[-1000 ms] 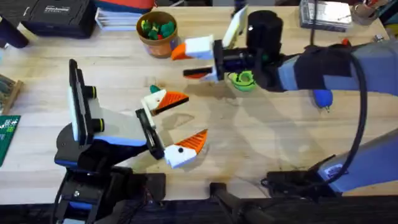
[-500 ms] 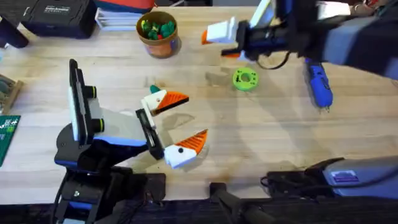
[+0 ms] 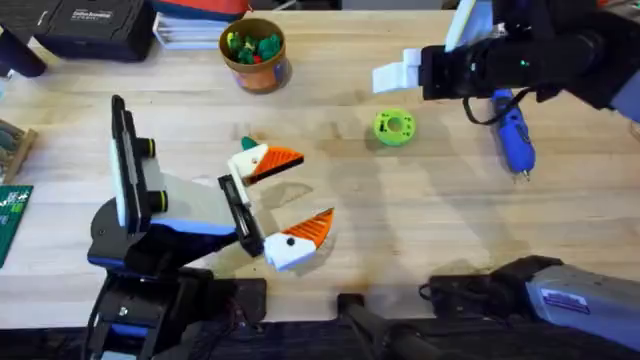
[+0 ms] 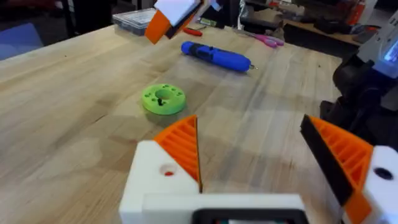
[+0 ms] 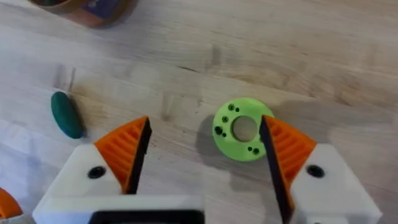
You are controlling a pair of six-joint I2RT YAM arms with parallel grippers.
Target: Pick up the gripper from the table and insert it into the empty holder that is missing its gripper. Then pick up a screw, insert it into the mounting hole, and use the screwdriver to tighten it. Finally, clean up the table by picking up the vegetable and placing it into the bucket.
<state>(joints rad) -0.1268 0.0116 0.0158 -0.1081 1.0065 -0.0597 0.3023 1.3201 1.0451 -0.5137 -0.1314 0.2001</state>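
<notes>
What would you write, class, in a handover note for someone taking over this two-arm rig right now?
Left gripper: open, empty, low over the table.
Right gripper: open, empty, raised above the green disc.
Things: the screwdriver lies on the table right of the disc. The vegetable lies on the table by the left gripper. The bucket stands at the back.
Done: the fitting and screw steps cannot be judged.
Left: put the vegetable into the bucket.

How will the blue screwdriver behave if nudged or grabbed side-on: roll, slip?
The screwdriver lies flat on its side on bare wood, and its body looks round, so a sideways nudge would probably roll it. The casing looks smooth and rigid, so it may slip in a light pinch. It looks stout, so probably heavy for its size.
</notes>
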